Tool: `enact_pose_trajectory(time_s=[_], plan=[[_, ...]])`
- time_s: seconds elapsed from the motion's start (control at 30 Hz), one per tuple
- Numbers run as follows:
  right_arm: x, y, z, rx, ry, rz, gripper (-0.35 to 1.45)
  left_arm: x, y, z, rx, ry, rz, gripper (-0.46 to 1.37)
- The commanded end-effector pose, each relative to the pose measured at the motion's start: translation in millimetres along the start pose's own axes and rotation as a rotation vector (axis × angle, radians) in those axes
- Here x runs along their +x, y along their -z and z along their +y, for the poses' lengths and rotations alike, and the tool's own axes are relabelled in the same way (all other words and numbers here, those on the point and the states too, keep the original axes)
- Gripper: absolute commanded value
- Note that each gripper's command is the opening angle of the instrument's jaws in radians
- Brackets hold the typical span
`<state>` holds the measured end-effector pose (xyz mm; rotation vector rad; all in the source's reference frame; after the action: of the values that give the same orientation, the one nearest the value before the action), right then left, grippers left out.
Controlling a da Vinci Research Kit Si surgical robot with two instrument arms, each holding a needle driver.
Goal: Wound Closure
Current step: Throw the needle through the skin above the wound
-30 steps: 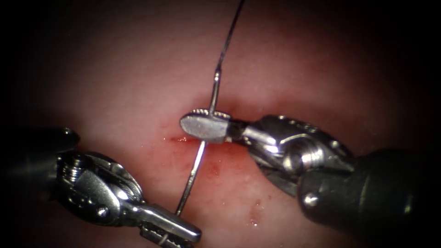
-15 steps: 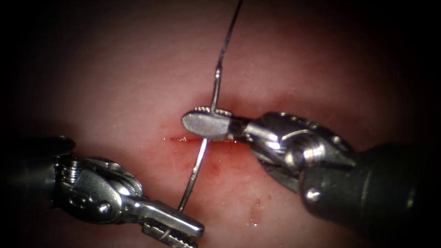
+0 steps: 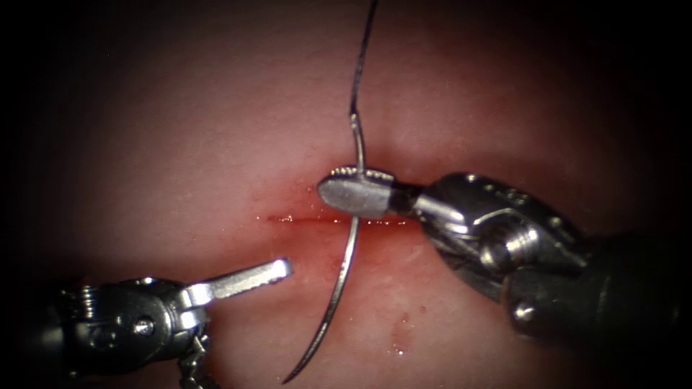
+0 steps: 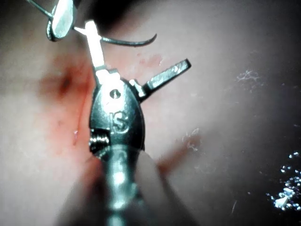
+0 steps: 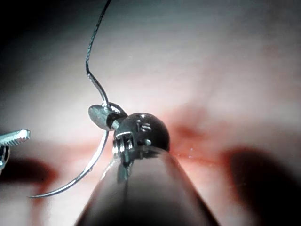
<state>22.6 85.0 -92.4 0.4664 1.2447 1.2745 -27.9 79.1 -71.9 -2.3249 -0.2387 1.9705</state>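
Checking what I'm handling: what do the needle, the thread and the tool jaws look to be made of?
Needle: polished metal, probably steel, with bright glints along its curve; right tool grips it near the thread end, clear of the tissue. Thread: thin, dark, textured, perhaps braided or twisted. Left tool: bright metal, toothed faces, open, holding nothing.

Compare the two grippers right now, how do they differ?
The left gripper stands open and holds nothing; the right gripper is shut on the needle near its thread end. The left sits below the cut, the right over it. Both are steel needle drivers.
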Motion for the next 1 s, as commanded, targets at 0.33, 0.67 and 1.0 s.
enact_pose_trajectory(time_s=[0.33, 0.67, 1.0], plan=[[0.7, 1.1, 0.6, 0.009, 0.274, 0.006, -0.35, -0.9, 3.7, -2.8, 0.239, 0.182, -0.135, 0.69], [0.7, 1.0, 0.9, 0.074, 0.406, 0.01, -0.35, -1.0, 3.6, -3.3, 0.322, 0.259, -0.35, 0.66], [0.9, 1.6, 1.2, 0.089, 0.535, 0.015, -0.35, -1.0, 3.5, -3.2, 0.307, 0.262, -0.482, 0.61]])
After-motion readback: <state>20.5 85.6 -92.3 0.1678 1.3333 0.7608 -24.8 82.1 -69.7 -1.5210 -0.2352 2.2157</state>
